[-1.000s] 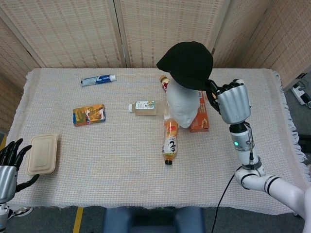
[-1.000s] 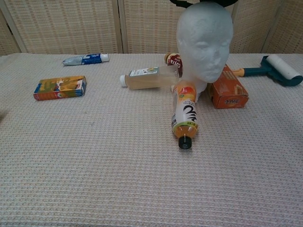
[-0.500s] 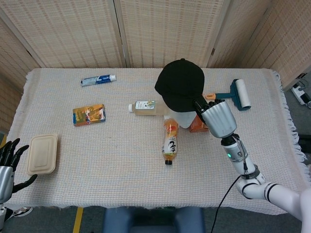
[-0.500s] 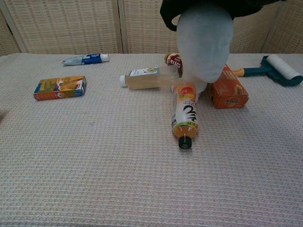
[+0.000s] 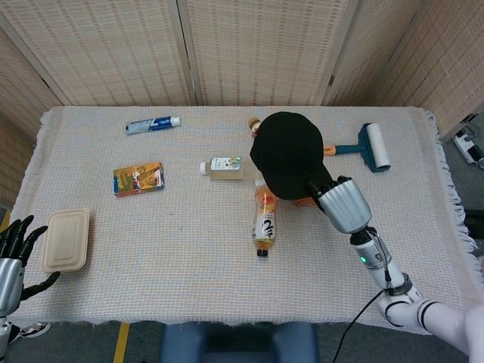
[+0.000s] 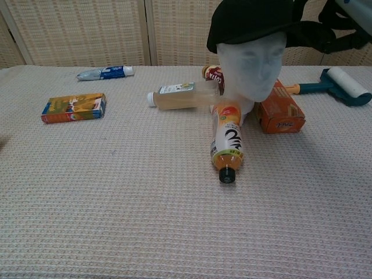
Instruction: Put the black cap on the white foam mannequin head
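Note:
The black cap (image 5: 287,153) sits on top of the white foam mannequin head (image 6: 253,65) at the middle back of the table. In the chest view the cap (image 6: 250,20) covers the crown down to the brow and the face shows below it. From above, the cap hides the head entirely. My right hand (image 5: 344,206) is just right of the head, and its dark fingers (image 5: 314,186) grip the cap's near-right edge. My left hand (image 5: 15,253) hangs off the table's front left corner, fingers spread, holding nothing.
An orange drink bottle (image 6: 226,142) lies in front of the head, a clear bottle (image 6: 183,96) to its left, an orange box (image 6: 279,114) to its right. A lint roller (image 5: 367,145), toothpaste tube (image 5: 153,123), snack box (image 5: 138,178) and beige lunch box (image 5: 66,240) lie around.
My right hand has come down and toward the table's front with the cap, lowering it from above the head onto the crown. The left hand has barely moved.

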